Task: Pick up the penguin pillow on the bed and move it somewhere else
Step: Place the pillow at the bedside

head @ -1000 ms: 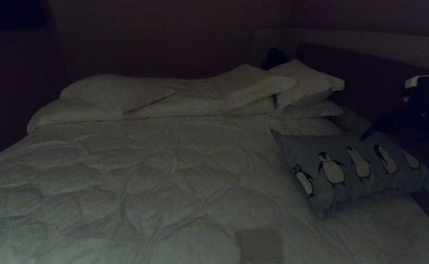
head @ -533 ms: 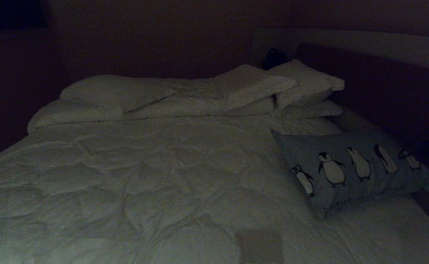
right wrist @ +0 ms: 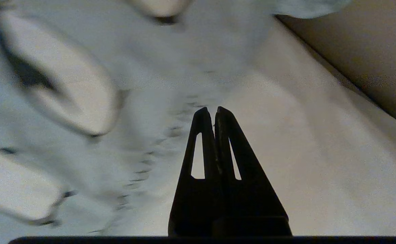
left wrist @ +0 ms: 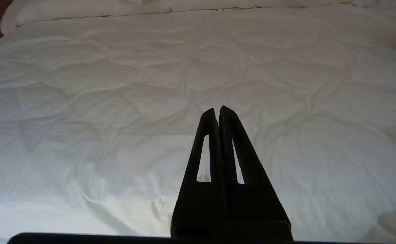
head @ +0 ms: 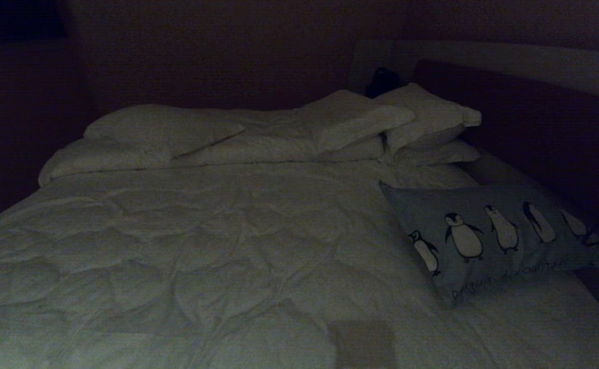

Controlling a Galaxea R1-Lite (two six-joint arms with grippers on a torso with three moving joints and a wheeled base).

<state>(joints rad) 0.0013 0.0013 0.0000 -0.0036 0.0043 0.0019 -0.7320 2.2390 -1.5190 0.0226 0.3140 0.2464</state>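
We find the penguin pillow [head: 489, 238] lying flat on the bed [head: 202, 246], at the bed's right edge, nearer the foot than the stack of white pillows [head: 422, 123] by the headboard [head: 524, 102]. Its printed face is up, the row of penguins and the handwriting toward us.

Our right claw [right wrist: 208, 110] hovers just above the pillow's lettered edge, where the grey cover meets the white quilt. Its two fingers [right wrist: 201, 128] are pressed together and nothing is caught between them; no cloth shows in the slot. Whether the tips touch the cover we cannot tell. Our left claw [left wrist: 217, 109] is likewise closed on nothing, parked over bare quilt well apart from the pillow.

We judge the pillow light, soft and easily squashed, with a loose cloth cover that bunches rather than slips. It will not break, but it will sag and swing once off the bed. A flat face gives closed fingers nothing to bite, so we would open wide and pinch a corner or the seam along the near edge, taking a good fold of cover and filling together. Gripping only thin cover risks it sliding out as the weight hangs.
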